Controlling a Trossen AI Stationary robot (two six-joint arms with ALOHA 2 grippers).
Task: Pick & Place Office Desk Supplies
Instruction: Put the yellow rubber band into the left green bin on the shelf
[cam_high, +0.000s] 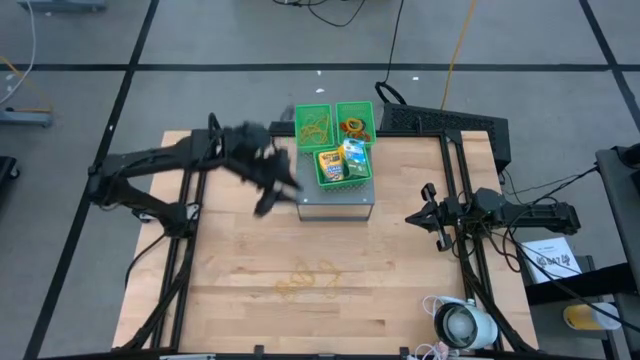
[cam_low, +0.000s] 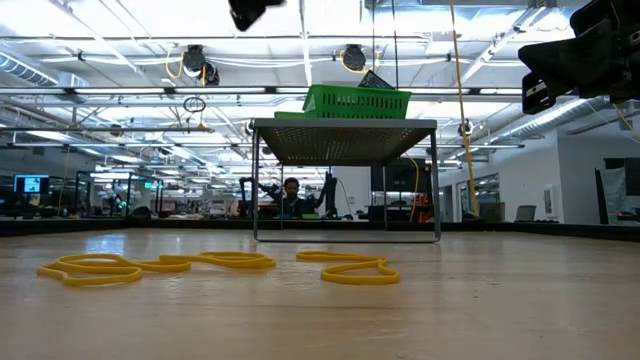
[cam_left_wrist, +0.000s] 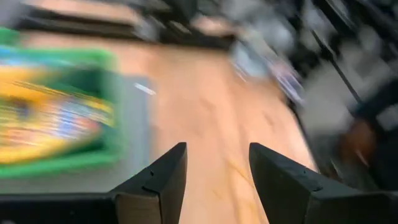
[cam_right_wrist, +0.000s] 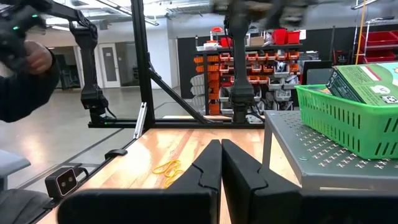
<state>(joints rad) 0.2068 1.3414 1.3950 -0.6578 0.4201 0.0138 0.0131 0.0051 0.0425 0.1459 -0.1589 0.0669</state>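
The wooden counter (cam_high: 250, 300) is carrying a grey perforated stand (cam_high: 336, 203) toward its far side, and three green mesh bins (cam_high: 345, 183) are sitting on top. One is holding the crayon box (cam_high: 330, 165) and the green-white packet (cam_high: 356, 157), another the coloured rings (cam_high: 354, 127), the third some rubber bands (cam_high: 315, 125). More tan rubber bands (cam_low: 220, 263) are lying loose on the bare counter nearer the front (well away from both arms). The left gripper (cam_high: 275, 192) is hanging just beside the stand's left edge, its fingers (cam_left_wrist: 158, 180) standing partly apart and gripping nothing. The right gripper (cam_high: 427, 212) is waiting off the stand's right side, fingers (cam_right_wrist: 208, 168) pressed together and empty.
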